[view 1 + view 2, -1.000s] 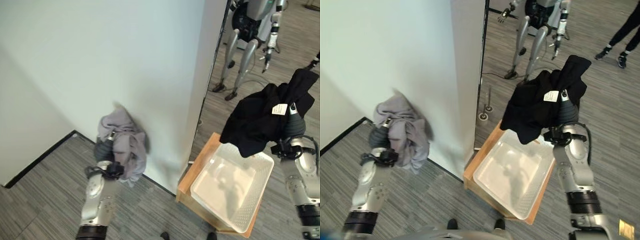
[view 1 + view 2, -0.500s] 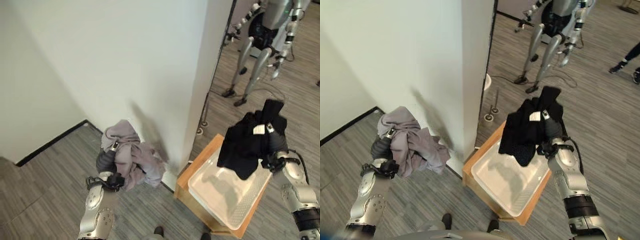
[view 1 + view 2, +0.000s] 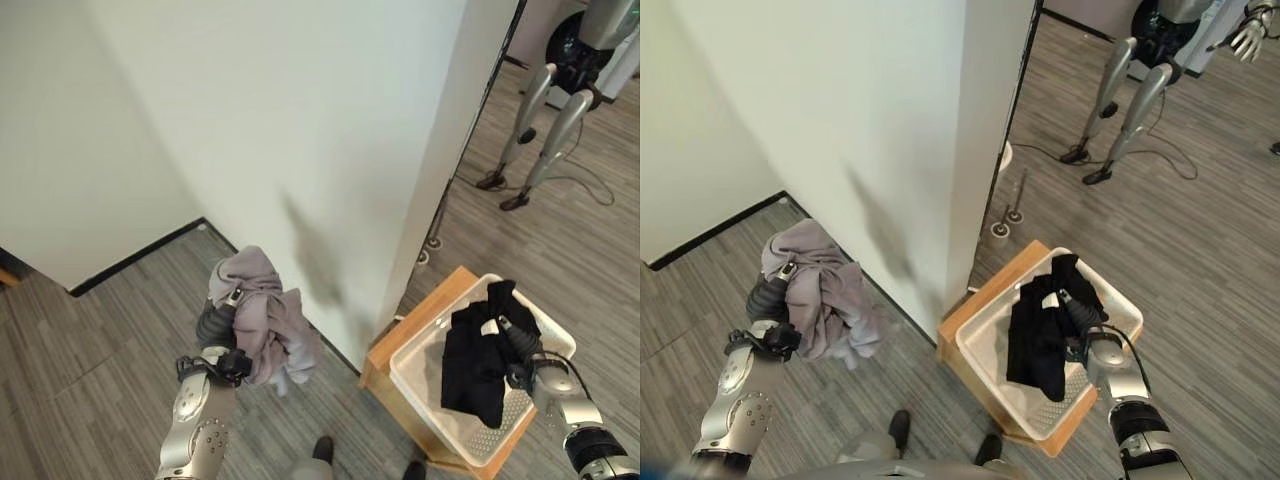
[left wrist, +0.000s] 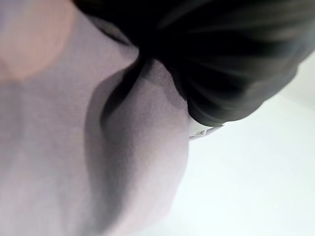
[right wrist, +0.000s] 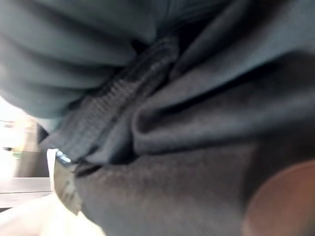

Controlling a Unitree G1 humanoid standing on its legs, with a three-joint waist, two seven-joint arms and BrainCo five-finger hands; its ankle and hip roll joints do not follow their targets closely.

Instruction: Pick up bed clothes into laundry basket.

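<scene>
The left hand (image 3: 213,325) is buried in a grey garment (image 3: 262,325), so whether its fingers are curled or straight cannot be told. The cloth is bunched over the hand and hangs downward, clear of the floor, beside the white wall (image 3: 300,130). The right hand (image 3: 1087,322) is wrapped in a black garment (image 3: 1042,330); its fingers are hidden too. That garment droops with its long axis running from the far rim toward the near rim of the white laundry basket (image 3: 1125,318), lower part inside it. The basket sits on a low wooden stand (image 3: 975,302). Two garments, one basket. Another humanoid robot (image 3: 1140,75) stands beyond.
</scene>
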